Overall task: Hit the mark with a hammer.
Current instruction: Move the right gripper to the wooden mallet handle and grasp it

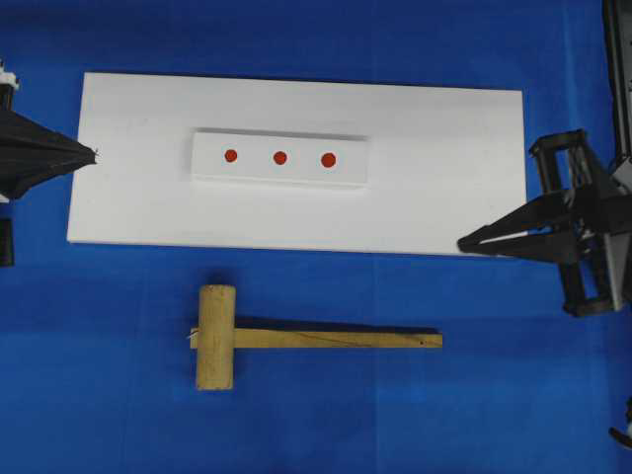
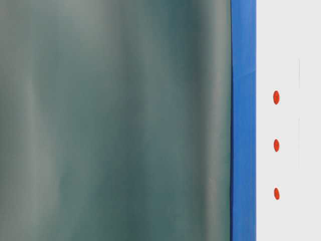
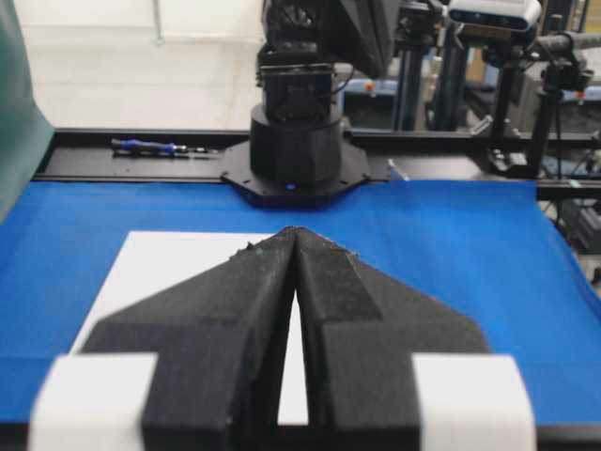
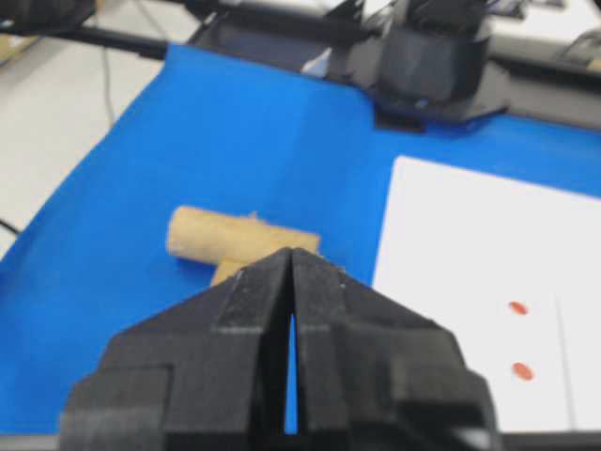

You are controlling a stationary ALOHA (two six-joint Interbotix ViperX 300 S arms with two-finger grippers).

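The hammer (image 1: 296, 338), a light wooden mallet, lies flat on the blue cloth in front of the white board (image 1: 128, 197), head to the left (image 1: 215, 337), handle pointing right. Three red marks (image 1: 279, 157) sit in a row on a raised white block (image 1: 280, 158) in the board's middle; they also show at table level (image 2: 276, 145). My left gripper (image 1: 94, 154) hangs shut and empty at the board's left edge. My right gripper (image 1: 462, 243) is shut and empty at the board's right front corner. In the right wrist view the hammer head (image 4: 235, 240) lies beyond the closed fingertips (image 4: 292, 252).
The blue cloth (image 1: 513, 395) covers the table around the board. In the left wrist view my closed left gripper (image 3: 295, 231) points across the board toward the opposite arm's black base (image 3: 296, 155). A dark green sheet (image 2: 115, 120) blocks most of the table-level view.
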